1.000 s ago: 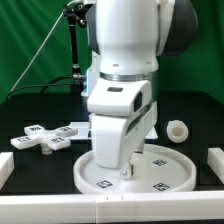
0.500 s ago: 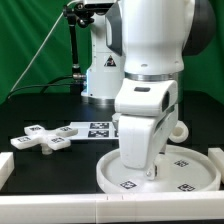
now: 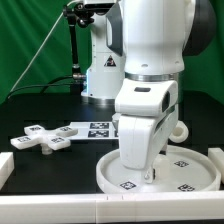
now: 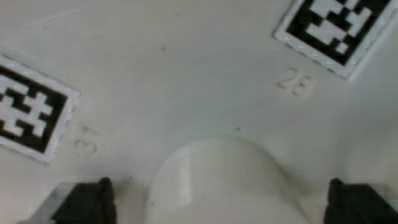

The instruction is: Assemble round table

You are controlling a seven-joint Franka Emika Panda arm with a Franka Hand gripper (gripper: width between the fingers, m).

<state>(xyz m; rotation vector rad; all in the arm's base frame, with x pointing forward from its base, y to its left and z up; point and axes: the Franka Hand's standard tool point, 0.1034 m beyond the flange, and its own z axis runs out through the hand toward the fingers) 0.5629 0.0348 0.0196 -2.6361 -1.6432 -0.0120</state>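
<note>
You've got the hand (image 3: 150, 173) down inside the round disc (image 3: 103, 172), which lies flat on the black surface (image 3: 50, 172) twd the exterior view's right. In the wrist view its fingers (image 4: 89, 202) stand apart either side of a rounded white hump (image 4: 222, 170) on the disc, w/ a gap each side (nothing clamped). The cylinder leg (image 3: 178, 130) sits behind the arm, partly hidden. The cross-shaped foot (image 3: 45, 138) stands on its stem at the exterior view's left; the marker board (image 3: 97, 128) is just beside it.
</note>
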